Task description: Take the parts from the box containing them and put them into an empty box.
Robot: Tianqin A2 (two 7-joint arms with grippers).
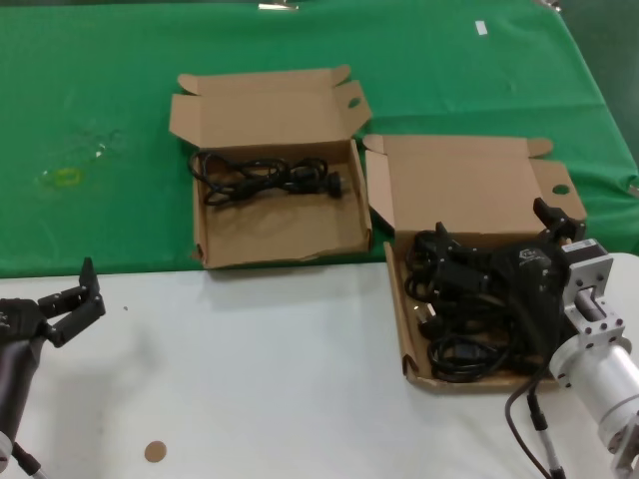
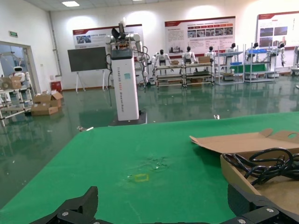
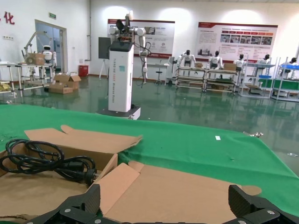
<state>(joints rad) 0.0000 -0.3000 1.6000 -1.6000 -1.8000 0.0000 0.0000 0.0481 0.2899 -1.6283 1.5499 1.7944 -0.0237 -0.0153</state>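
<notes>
The box containing the parts (image 1: 397, 299) is the tall-lidded carton at the right, and a pile of black coiled cords (image 1: 454, 319) lies in it. My right gripper (image 1: 491, 222) hovers over that pile, open; in the right wrist view the right gripper (image 3: 167, 200) has only the brown lid (image 3: 187, 186) between its fingers. The squarish carton (image 1: 290, 225) at centre left holds one coiled cord (image 1: 268, 178), which also shows as the cord (image 3: 46, 161) and the cord (image 2: 264, 167) in the wrist views. Parked at the lower left over the white table, my left gripper (image 1: 72, 289) is open and empty.
Green cloth (image 1: 100, 100) covers the far half of the table and white surface (image 1: 260, 369) the near half. A yellowish mark (image 1: 62, 178) lies on the cloth at the left. A small brown disc (image 1: 154, 451) lies on the white part. The two cartons stand close together.
</notes>
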